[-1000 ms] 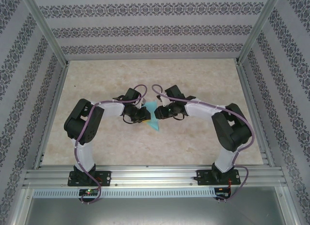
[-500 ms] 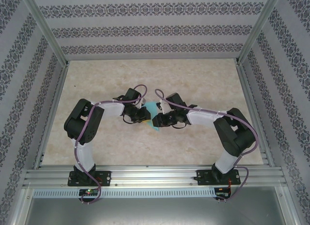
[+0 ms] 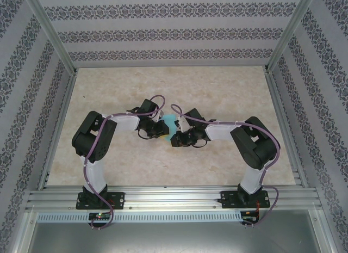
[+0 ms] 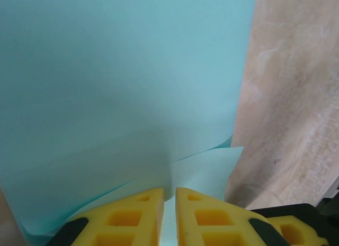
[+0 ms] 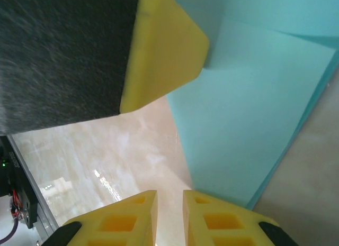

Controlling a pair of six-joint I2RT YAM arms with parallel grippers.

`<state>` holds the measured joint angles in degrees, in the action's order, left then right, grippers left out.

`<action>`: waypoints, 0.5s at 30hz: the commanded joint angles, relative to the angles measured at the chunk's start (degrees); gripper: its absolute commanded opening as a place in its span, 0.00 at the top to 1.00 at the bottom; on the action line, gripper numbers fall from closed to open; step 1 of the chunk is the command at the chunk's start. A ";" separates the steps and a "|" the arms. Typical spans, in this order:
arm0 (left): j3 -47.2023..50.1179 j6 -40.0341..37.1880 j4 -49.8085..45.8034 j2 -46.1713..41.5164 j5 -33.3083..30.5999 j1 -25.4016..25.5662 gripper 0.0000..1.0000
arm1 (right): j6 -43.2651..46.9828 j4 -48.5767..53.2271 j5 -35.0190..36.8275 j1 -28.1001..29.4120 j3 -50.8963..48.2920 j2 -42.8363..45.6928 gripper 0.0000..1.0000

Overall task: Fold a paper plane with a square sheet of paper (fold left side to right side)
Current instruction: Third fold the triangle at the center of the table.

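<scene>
Patterned walls [image 3: 163, 32] box in a beige marbled table [image 3: 109, 95], with both arms reaching to the middle. Teal paper [image 3: 172, 122] sits right between them, partly folded, a couple of layers showing at its near edge. Left tool [image 4: 169, 192] is part open over that edge, with the sheet running into the slit between its fingers. Right tool [image 5: 169, 196] has its fingers nearly together. Just bare table shows in the gap, and the paper's corner is right at one fingertip [image 5: 190, 209].

Square sheet of paper [image 3: 172, 123] on the table [image 3: 109, 90], between left pincer [image 3: 163, 129] and right pincer [image 3: 176, 139]; arm bases [image 3: 99, 199] nearer
</scene>
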<state>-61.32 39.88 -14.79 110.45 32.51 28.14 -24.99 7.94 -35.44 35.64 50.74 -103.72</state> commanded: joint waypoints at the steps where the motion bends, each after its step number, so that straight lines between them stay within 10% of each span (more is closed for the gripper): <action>1: 2.13 -1.17 -2.97 3.17 -3.68 0.47 0.83 | 1.01 2.12 1.01 0.65 0.40 -1.26 0.80; 15: 1.91 -1.47 -2.97 4.17 -4.12 0.49 0.83 | 0.82 5.94 2.76 0.79 -1.30 -1.24 0.83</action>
<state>-61.34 39.70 -14.76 110.59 32.56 28.16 -24.75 9.65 -34.13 35.64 51.20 -104.20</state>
